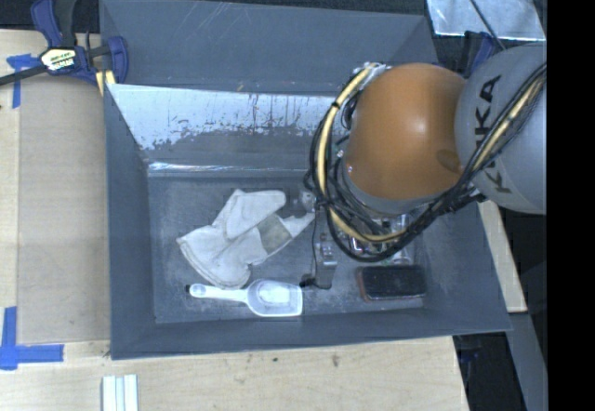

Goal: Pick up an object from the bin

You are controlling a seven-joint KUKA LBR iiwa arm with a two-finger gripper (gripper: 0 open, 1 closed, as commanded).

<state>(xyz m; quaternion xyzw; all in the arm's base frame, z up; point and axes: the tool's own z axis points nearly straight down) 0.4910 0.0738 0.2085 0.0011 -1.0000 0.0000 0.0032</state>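
Item: white plastic scoop (261, 297), lying flat on the bin floor near the front wall, left of centre, with its thin handle pointing left and its wide translucent bowl to the right. Judged light, rigid and smooth-skinned, so likely to skate or pivot on the metal if nudged. The better hold looks to be across the bowl's side walls or where the handle joins the bowl, since the handle tip lies low and narrow against the floor. Adjacent item: crumpled white cloth (232, 237), heaped just behind the scoop and near it, with a greyish patch on its right fold. Judged soft, light and shapeless. A pinch on any raised fold should lift it, though it would hang and might drag the scoop. Further item: flat black rectangular slab (393, 282), on the floor to the right, well apart from the scoop. It is probably stiff and thin and offers little edge to grip. Gripper (322, 270): low in the bin, just right of the scoop's bowl and beside the cloth's right edge, with nothing seen between its jaws. Whether those jaws are spread or pressed together cannot be told. Above it are the orange cover (404, 135) and looped cables (327, 153). Container: grey metal bin (130, 242).
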